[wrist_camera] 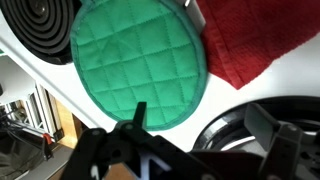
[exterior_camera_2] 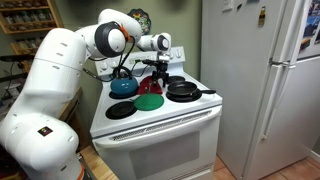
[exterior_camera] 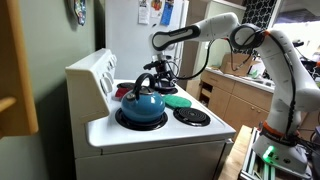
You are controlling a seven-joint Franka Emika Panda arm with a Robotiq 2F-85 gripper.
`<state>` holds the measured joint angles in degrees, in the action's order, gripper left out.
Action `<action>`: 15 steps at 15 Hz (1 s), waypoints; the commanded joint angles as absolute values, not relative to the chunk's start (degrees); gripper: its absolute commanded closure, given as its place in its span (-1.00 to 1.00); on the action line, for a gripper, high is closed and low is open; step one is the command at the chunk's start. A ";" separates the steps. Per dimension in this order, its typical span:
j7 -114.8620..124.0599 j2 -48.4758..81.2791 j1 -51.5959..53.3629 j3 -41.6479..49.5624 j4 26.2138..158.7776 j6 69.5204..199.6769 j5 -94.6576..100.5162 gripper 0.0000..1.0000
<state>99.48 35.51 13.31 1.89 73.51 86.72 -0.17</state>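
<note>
My gripper [exterior_camera: 160,72] [exterior_camera_2: 155,75] hangs open over the middle of a white stove [exterior_camera: 150,140], with nothing between its fingers. In the wrist view the gripper [wrist_camera: 200,118] comes in from the bottom, its fingers [wrist_camera: 138,113] spread wide. Just beyond the fingertips lies a round green quilted pot holder [wrist_camera: 140,60] [exterior_camera: 178,100] [exterior_camera_2: 149,101] flat on the stove top. A red cloth [wrist_camera: 245,40] [exterior_camera_2: 152,86] lies next to it, overlapping its edge. The rim of a black pan [wrist_camera: 225,135] [exterior_camera_2: 182,90] shows under the right finger.
A blue kettle [exterior_camera: 142,103] [exterior_camera_2: 123,86] stands on a burner beside the gripper. A bare coil burner and the black pan flank the pot holder. The stove's back panel [exterior_camera: 95,75] rises behind. A white fridge [exterior_camera_2: 260,80] stands next to the stove.
</note>
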 commanded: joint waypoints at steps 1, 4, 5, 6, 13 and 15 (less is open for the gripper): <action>100.44 34.22 13.65 1.24 76.13 84.32 0.63 -1.00; 100.07 33.75 13.31 1.61 77.33 85.26 1.64 -1.00; 100.31 33.70 13.14 1.77 77.58 85.62 1.90 -1.00; 100.36 33.58 13.00 1.85 77.90 85.59 2.18 -1.00; 99.89 33.66 12.27 1.66 80.44 84.23 2.06 -1.00; 100.20 35.37 12.29 1.55 77.71 83.69 1.69 -1.00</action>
<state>100.07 35.32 12.60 1.98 77.90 83.86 1.51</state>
